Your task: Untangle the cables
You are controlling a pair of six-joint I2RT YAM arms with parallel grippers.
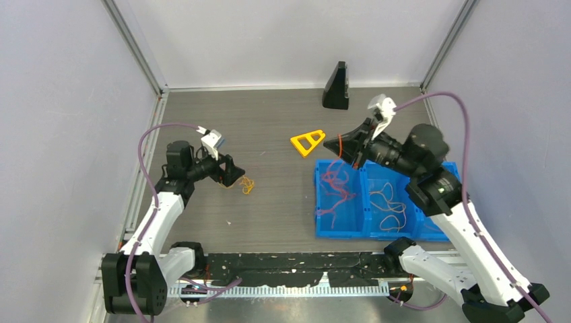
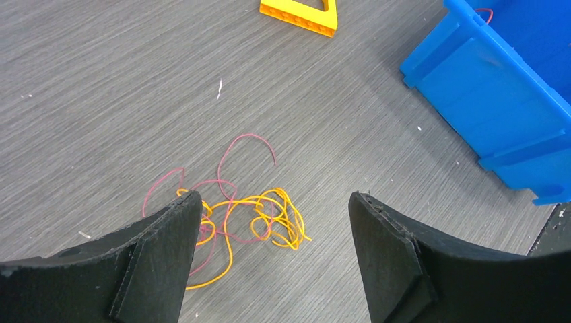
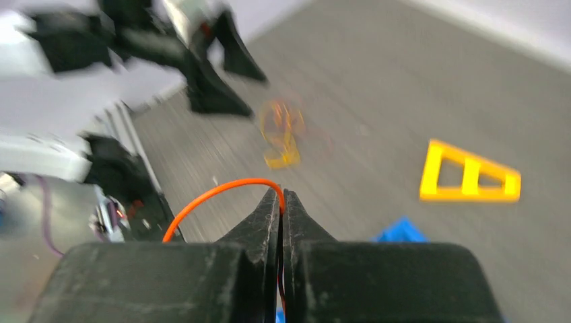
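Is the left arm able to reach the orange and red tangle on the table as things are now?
Probably yes. The left gripper is open just over the tangle, and nothing lies between; the blue bin and yellow frame sit apart.

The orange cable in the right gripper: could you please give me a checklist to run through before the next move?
1. Right gripper shut on the orange cable: ok.
2. Orange cable free of other strands: cannot tell; its lower part is hidden behind the fingers.
3. Left gripper open and empty, with the tangle framed between its fingers: ok.
4. Tangle's yellow and pink strands separated: not ok; they interlace.
5. Yellow frame apart from the tangle: ok.
6. Blue bin directly under the right gripper for a drop: cannot tell; the gripper sits near the bin's far left corner.
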